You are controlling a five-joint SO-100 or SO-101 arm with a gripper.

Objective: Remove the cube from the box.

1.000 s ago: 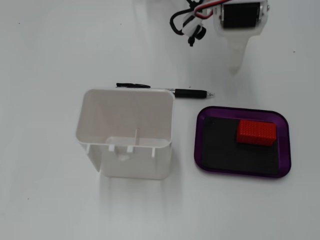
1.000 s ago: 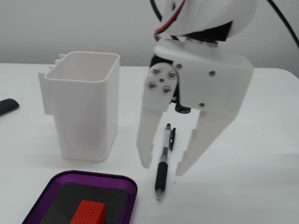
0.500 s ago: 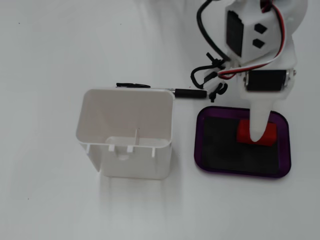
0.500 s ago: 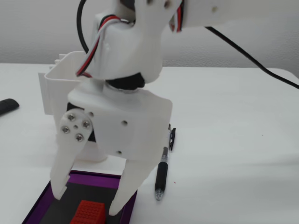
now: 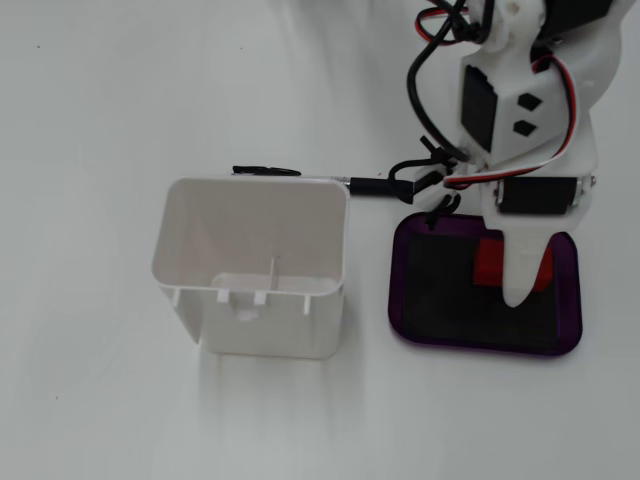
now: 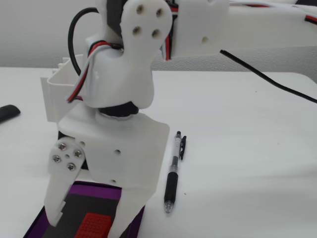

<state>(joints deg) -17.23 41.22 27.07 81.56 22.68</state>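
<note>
White table (image 5: 90,100) carrying a purple tray (image 5: 571,320), a taller white container (image 5: 255,265) to its left in a fixed view, and a pen (image 6: 172,176) lying flat.

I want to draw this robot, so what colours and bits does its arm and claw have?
The arm is white plastic with chunky rounded shells. Black motor blocks sit inside it. Red, white and black cables loop along it. The claw has two white pointed fingers, one fixed with silver screws, and small round holes dot the shells.
</note>
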